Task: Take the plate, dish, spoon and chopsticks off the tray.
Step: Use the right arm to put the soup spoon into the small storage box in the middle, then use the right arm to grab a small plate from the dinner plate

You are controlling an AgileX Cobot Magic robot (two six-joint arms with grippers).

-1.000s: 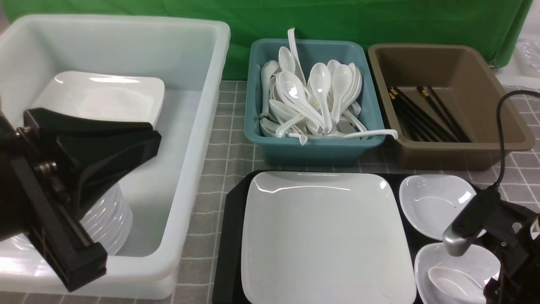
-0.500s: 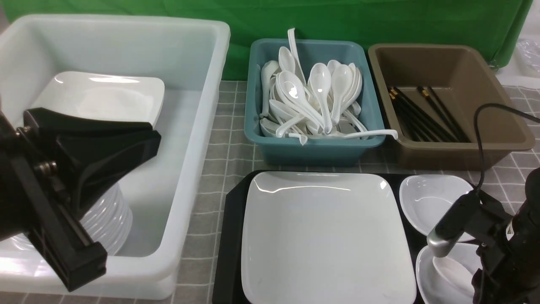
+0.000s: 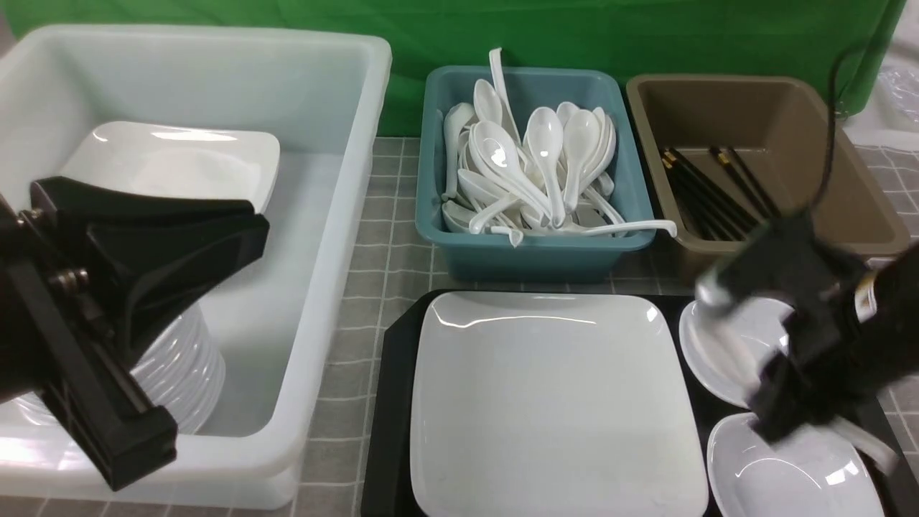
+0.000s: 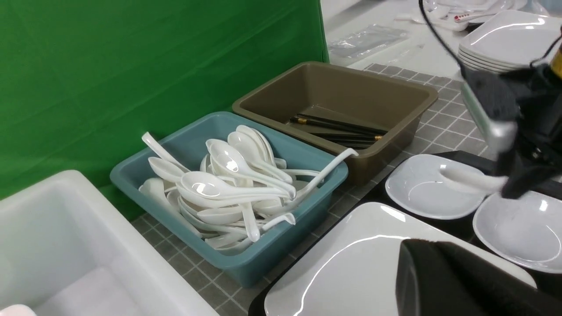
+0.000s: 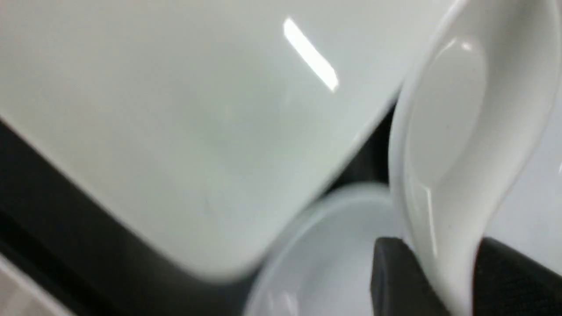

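The right tool (image 4: 510,188) is closed on the spoon (image 4: 466,181). The close right wrist view shows the curved handle pinched between two black fingers (image 5: 395,285) while the deep oval bowl juts out free. The spoon is held in the air over the right end of the tray (image 3: 391,402), above the two small white dishes there and touching neither. This arm is blurred in the front view. The far dish (image 3: 721,352) and the near dish (image 3: 782,474) sit next to each other on the tray floor, just to the right of the plate (image 3: 553,402), which lies flat and fills most of the tray. The left tool (image 3: 251,226) has its jaws fully together with nothing between them. It shows large at the left of the front view, in front of the white tub (image 3: 337,215). Inside that tub lie a square white plate (image 3: 172,161) at the far end and a stack of round white dishes (image 3: 194,373) nearer the robot. Beyond the tray, on the bench (image 3: 388,266) with its grey checked cover, stands a teal bin (image 3: 531,255) holding a heap of white spoons (image 3: 546,158). A brown bin (image 3: 847,237) stands just to the right of the teal one. The chopsticks (image 3: 718,194) lie on the floor of the brown bin with their gold bands toward its far end. A green cloth (image 3: 646,36) hangs behind the bins.
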